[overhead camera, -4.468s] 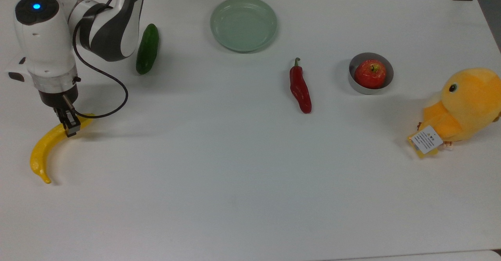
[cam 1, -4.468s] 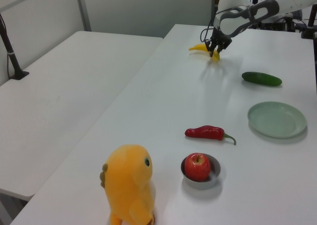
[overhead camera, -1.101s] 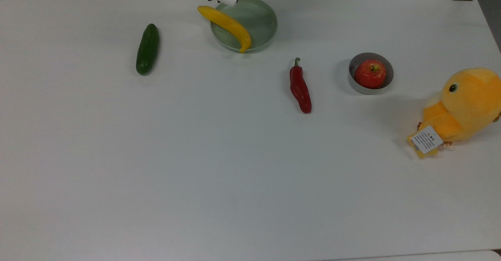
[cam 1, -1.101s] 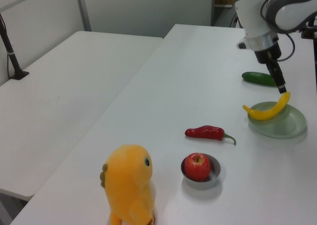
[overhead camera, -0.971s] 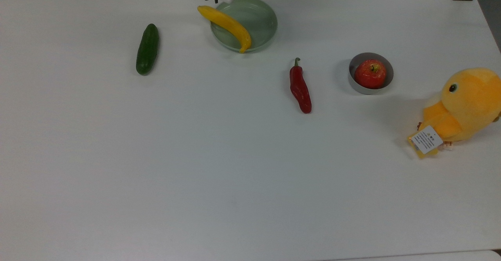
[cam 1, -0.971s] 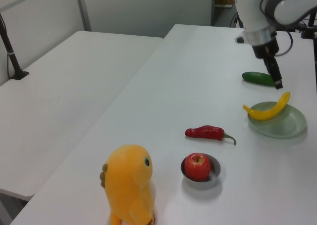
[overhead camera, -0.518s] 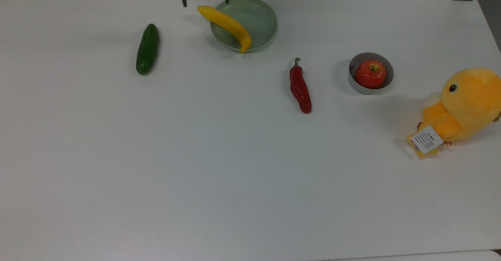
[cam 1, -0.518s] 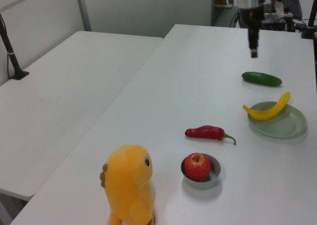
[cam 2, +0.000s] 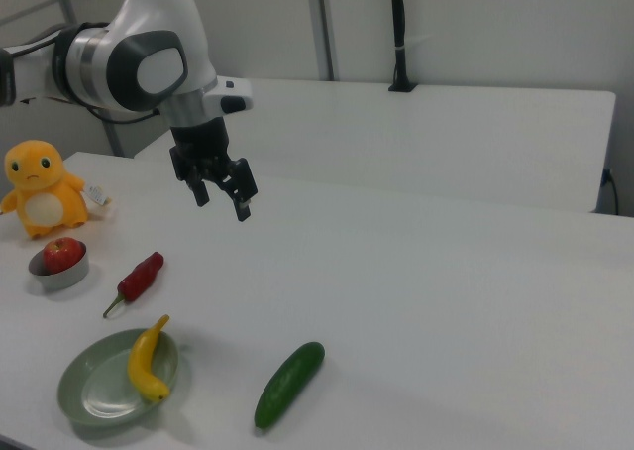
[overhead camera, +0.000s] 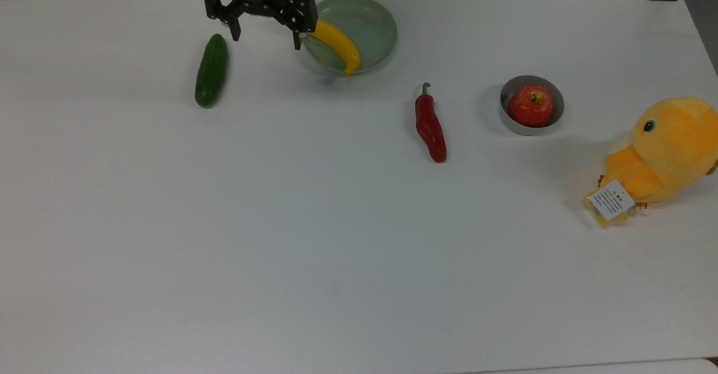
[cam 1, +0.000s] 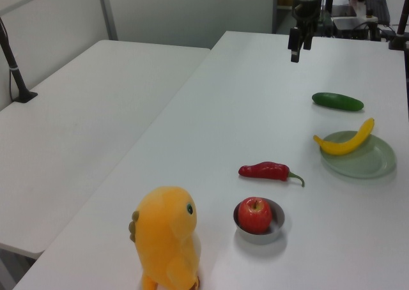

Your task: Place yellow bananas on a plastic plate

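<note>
A white bench [overhead camera: 336, 239] is carrying a cucumber [overhead camera: 211, 70], a pale green plastic plate [overhead camera: 370, 32], a red chili pepper [overhead camera: 430, 126], a grey bowl [overhead camera: 506, 117] and an orange-yellow plush chick [overhead camera: 667, 149], all lying well apart.

Green cucumber [overhead camera: 211, 70] lying on the white table [overhead camera: 336, 239], at the top view's left. Red chili pepper [overhead camera: 430, 125] near the middle, stem pointing to the far edge. Right of it, red apple [overhead camera: 530, 105] inside a grey bowl [overhead camera: 505, 117]. Orange-yellow plush chick [overhead camera: 664, 152] at the far right, white tag [overhead camera: 611, 199] attached.
</note>
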`<action>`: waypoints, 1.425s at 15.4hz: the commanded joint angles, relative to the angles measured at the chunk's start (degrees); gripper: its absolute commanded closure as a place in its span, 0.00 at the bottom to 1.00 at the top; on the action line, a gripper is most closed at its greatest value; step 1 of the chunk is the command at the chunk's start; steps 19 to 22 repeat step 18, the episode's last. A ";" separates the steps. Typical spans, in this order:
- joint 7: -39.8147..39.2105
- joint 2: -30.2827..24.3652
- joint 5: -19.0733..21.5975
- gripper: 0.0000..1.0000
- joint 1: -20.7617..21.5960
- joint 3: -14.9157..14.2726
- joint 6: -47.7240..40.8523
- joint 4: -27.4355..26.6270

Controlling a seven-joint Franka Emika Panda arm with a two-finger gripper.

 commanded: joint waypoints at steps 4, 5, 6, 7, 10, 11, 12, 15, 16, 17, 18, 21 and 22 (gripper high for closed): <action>2.90 -0.14 0.56 0.00 5.21 -4.72 1.61 0.72; 2.29 -0.31 0.56 0.00 5.30 -4.72 1.61 0.63; 2.19 -0.66 0.56 0.00 5.30 -4.72 1.52 0.45; 2.02 -1.27 0.65 0.00 5.38 -4.72 1.08 0.02; 2.19 -2.42 0.65 0.00 6.26 -4.72 0.73 -1.13; 2.10 -2.42 0.65 0.00 6.44 -4.72 0.64 -1.13; 1.93 -2.42 0.65 0.00 6.44 -4.72 -0.32 -1.13; 1.93 -3.21 0.56 0.00 6.62 -4.28 -0.77 -2.00; 1.93 -3.21 0.65 0.00 6.62 -4.28 -0.85 -2.01; 1.93 -3.21 0.56 0.00 6.62 -4.19 -0.85 -2.27; 1.93 -3.21 0.56 0.00 6.62 -4.19 -0.85 -2.27; 1.93 -3.21 0.56 0.00 6.62 -4.19 -0.85 -2.27; 1.93 -3.21 0.56 0.00 6.62 -4.19 -0.85 -2.27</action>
